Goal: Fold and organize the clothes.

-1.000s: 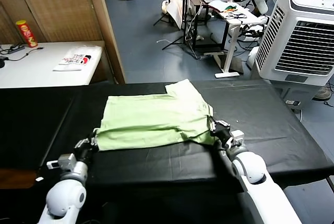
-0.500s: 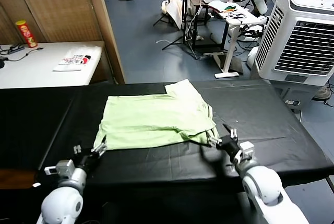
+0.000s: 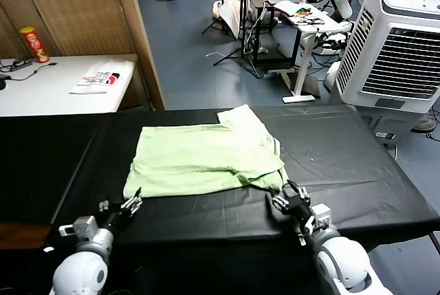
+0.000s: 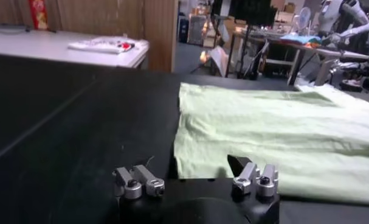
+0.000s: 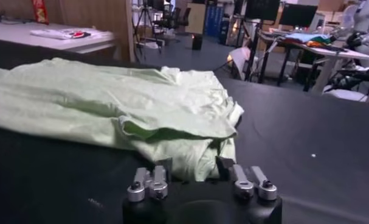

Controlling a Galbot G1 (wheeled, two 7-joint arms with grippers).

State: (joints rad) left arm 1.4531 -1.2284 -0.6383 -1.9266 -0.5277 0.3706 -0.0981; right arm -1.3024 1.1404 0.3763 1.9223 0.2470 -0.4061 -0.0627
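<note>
Shirt: we see the pale green shirt (image 3: 206, 156) lying flat and partly folded on the black counter (image 3: 357, 171), its cloth doubled over itself with a loose flap bunched at its near right corner.
Why it lies so: we judge a fold has been laid and the cloth let go, since neither tool touches the shirt — the folded layers rest under their own weight.
Long axis: the shirt's long side runs across the counter from our left to our right; a narrower part sticks out at the shirt's far right corner, pointing away from us.
Left tool: the left tool (image 3: 124, 207) sits just off the shirt's near left corner, low over the counter, fingers standing wide apart and holding nothing.
Right tool: the right tool (image 3: 292, 203) sits just beside the shirt's near right corner, next to the bunched flap; its fingers stand about half open, and we see no cloth between them.
Why the tools wait there: we judge both are placed at the shirt's near edge so each can take a corner for the next fold — that bunched flap may want smoothing first.
Beyond the shirt: a white packet (image 3: 96, 79) lies on a pale side table (image 3: 41, 92) well beyond the shirt's left end, no part of the work.
</note>
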